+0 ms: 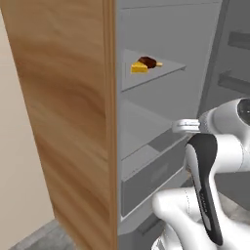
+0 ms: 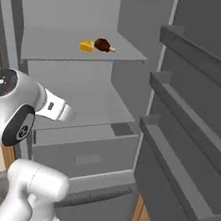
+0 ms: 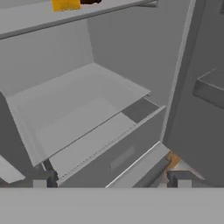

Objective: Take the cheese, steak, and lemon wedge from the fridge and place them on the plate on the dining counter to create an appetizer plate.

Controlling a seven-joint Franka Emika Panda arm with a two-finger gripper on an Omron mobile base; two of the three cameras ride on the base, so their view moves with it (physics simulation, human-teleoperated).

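1. our white arm [image 1: 215,161] is closest to us, in front of the open fridge [image 2: 98,9].
2. our gripper [image 3: 111,179] points into the fridge, low down, toward the bare lower shelf [image 3: 78,109] and the grey drawer [image 2: 84,159] under it.
3. its 2 dark tips sit far apart at the bottom of the hand view, so the gripper is spread wide and holds nothing.
4. up on the higher shelf [image 2: 66,52] we see the cheese [image 2: 87,46], a small yellow block.
5. the steak [image 2: 102,44], a dark brown lump, sits right beside the cheese and looks like it touches it.
6. a tiny yellow bit pokes out on the far side of the steak. we think it is the lemon wedge [image 1: 158,64], but it is too small to be sure.
7. the fridge door [image 2: 196,126] stands open on the right, with its door shelves.
8. we think we are on the first step: reaching in for a food. all 3 foods are on their shelf.
9. next, we need to lift the hand up to the higher shelf, because the foods are well above it now.
10. then we need to line the wide tips up around 1 food, maybe the cheese at the front, and squeeze without bumping the steak.
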